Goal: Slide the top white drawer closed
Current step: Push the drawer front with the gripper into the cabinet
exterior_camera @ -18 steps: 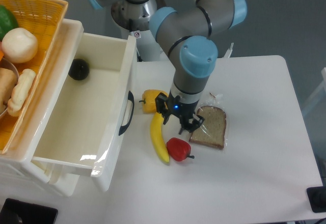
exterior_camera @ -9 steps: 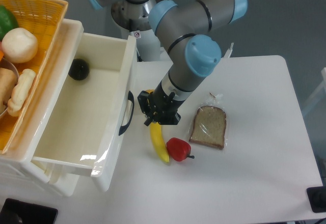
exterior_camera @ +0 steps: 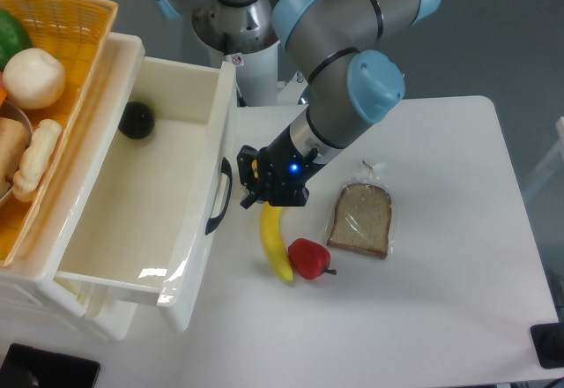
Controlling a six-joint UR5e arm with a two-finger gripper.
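Hovering just beside the top white drawer (exterior_camera: 132,203), the gripper (exterior_camera: 248,181) has its jaws closed.

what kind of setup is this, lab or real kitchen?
Likely a lab tabletop rig, not a kitchen: a robot arm's gripper beside an open top white drawer, toy-looking food such as a banana, all on a bare white table.

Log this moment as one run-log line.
task: close top white drawer | drawer: open | gripper: beside black handle, contact unclear | step: push not done
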